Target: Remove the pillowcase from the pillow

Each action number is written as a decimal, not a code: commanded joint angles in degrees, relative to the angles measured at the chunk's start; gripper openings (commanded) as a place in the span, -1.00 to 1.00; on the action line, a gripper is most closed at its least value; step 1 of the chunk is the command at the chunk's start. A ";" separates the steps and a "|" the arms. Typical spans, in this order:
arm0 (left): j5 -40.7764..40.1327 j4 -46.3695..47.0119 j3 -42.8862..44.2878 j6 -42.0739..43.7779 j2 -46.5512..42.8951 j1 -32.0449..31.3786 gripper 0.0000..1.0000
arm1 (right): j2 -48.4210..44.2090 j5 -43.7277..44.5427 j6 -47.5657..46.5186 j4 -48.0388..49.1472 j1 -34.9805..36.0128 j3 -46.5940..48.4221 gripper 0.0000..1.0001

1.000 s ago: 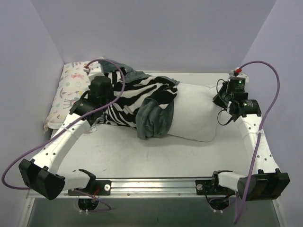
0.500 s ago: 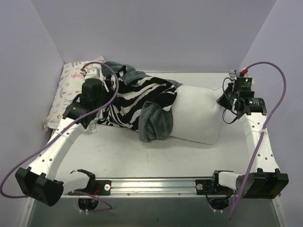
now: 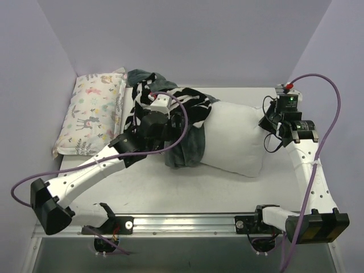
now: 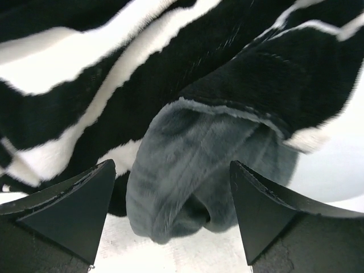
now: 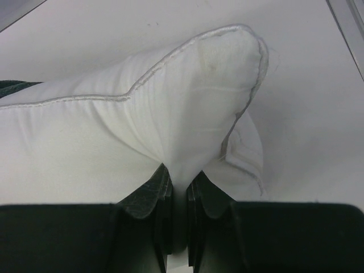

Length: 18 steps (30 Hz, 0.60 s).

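Note:
The white pillow (image 3: 234, 136) lies across the middle of the table, its left end still inside the pillowcase (image 3: 190, 142). The case is bunched up with its zebra-striped inner side showing (image 4: 114, 74) and a dark grey plush fold (image 4: 193, 170) hanging at the front. My left gripper (image 3: 170, 136) hovers open over that grey fold; in the left wrist view the fold lies between the spread fingertips (image 4: 74, 210) without touching them. My right gripper (image 5: 179, 187) is shut on the pillow's right corner (image 5: 193, 114), pinching the white fabric at the right edge (image 3: 266, 122).
A smaller pillow with a pastel animal print (image 3: 94, 111) lies along the left wall. Purple cables (image 3: 324, 108) loop above both arms. A metal rail (image 3: 187, 219) runs along the table's near edge between the arm bases.
My left gripper has opened, letting go of the pillowcase, and has swung right from beside the print pillow to over the grey fold. The right gripper keeps its pinch on the pillow corner.

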 commanded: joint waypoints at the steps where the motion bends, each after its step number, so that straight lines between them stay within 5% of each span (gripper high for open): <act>1: -0.38 7.44 -0.28 2.80 2.83 -0.25 0.79 | -2.46 2.07 -1.00 1.90 0.22 0.44 -1.00; 5: 3.32 10.44 -0.90 4.39 5.55 0.27 0.79 | -2.47 2.15 -1.26 1.81 0.31 0.53 -1.00; 7: 2.45 8.78 -0.28 3.96 6.79 1.23 0.57 | -2.29 2.59 -1.52 1.46 0.22 1.15 -1.00; 8: 0.53 6.16 0.42 3.26 7.05 1.94 0.36 | -2.46 3.03 -1.70 1.20 0.13 1.41 -1.00; 9: -0.18 4.74 0.69 2.55 7.31 2.81 -0.10 | -2.46 3.12 -1.79 1.02 0.04 2.02 -1.00; 12: -2.73 -1.75 1.31 -1.40 6.62 9.74 -1.00 | -2.46 2.95 -1.79 0.15 -1.10 2.90 -1.00; 16: -9.84 -6.51 -0.45 -2.19 3.02 21.60 -1.00 | -2.11 2.42 -1.61 -1.43 -3.54 4.66 -1.00; 18: -9.34 -7.49 -1.85 -2.73 0.22 32.94 -1.00 | -1.94 2.15 -1.44 -1.79 -5.31 4.93 -1.00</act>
